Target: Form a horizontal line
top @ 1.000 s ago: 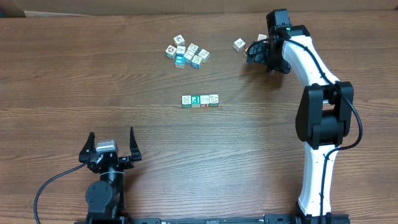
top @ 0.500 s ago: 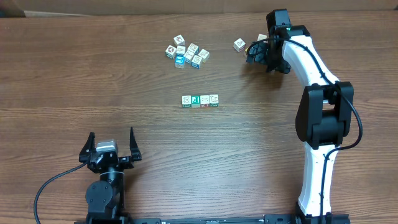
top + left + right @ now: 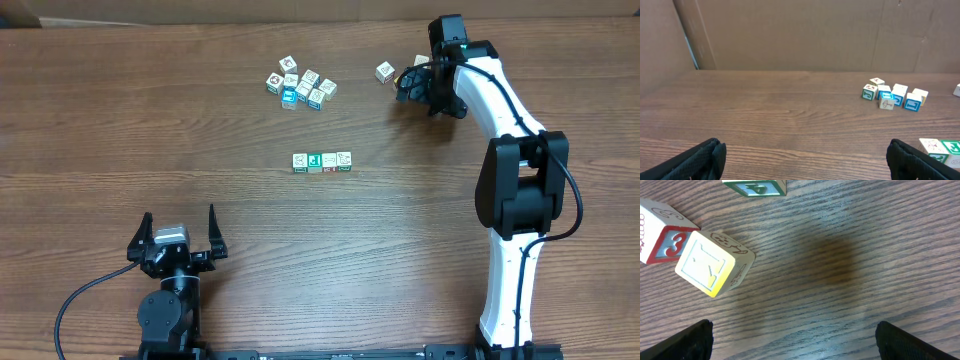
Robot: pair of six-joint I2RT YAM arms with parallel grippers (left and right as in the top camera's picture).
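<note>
The horizontal line [image 3: 322,161] is a short row of four white cubes with green, teal and red faces at the table's middle; its left end shows at the lower right of the left wrist view [image 3: 942,148]. My right gripper [image 3: 404,88] is open and empty at the far right, low over bare wood. In its wrist view [image 3: 800,349] a yellow-faced cube [image 3: 715,263], a cube with a red 3 [image 3: 660,237] and a green-faced cube [image 3: 757,186] lie ahead of the jaws, untouched. My left gripper [image 3: 179,216] is open and empty near the front edge [image 3: 805,161].
A loose clump of white cubes [image 3: 300,85] lies at the far middle and also shows in the left wrist view [image 3: 895,95]. A single cube [image 3: 385,72] sits just left of the right gripper. A brown wall [image 3: 800,35] backs the table.
</note>
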